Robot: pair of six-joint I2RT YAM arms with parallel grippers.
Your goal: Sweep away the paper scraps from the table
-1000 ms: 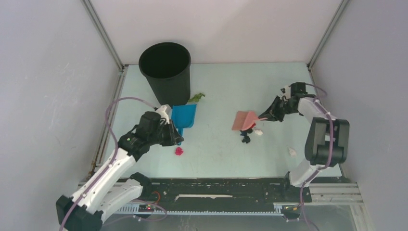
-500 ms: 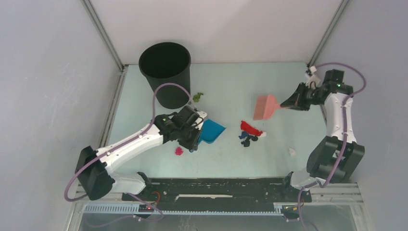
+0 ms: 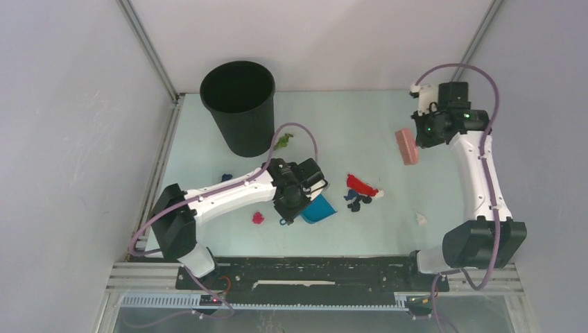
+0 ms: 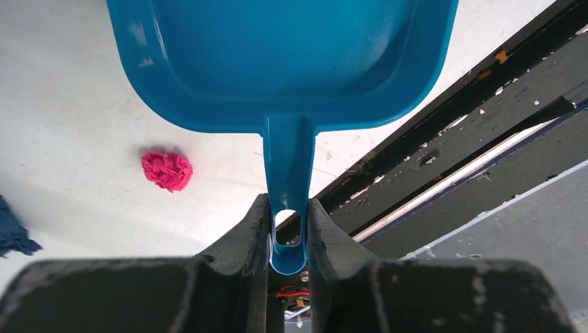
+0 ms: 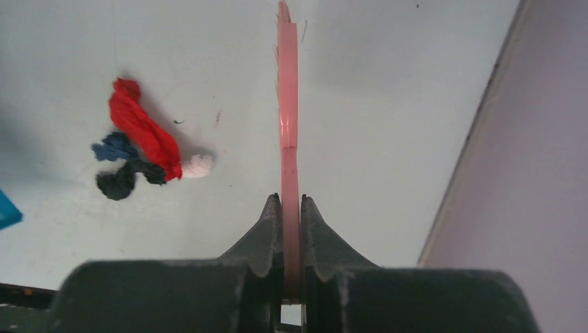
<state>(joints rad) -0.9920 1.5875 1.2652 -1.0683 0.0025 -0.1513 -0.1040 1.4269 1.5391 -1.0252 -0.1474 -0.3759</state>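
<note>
Left gripper (image 4: 288, 220) clamps the dustpan (image 4: 277, 69) handle; pan sits near the bench's (image 3: 347, 121) front rail. Right gripper (image 5: 291, 208) pinches the brush (image 5: 287, 104) toward the right edge. Paper scraps (image 3: 361, 191) cluster mid-bench between them, with open surface behind.

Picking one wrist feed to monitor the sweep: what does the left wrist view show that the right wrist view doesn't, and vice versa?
Only the left wrist view: the left pincer shut on the handle of the blue dustpan, a magenta paper scrap, and the black front rail. Only the right wrist view: the right pincer shut on the pink hand brush, and a cluster of red, dark blue, black and white scraps. Both: the pale mint table; a blue sliver at the right view's left edge is probably the dustpan.
</note>
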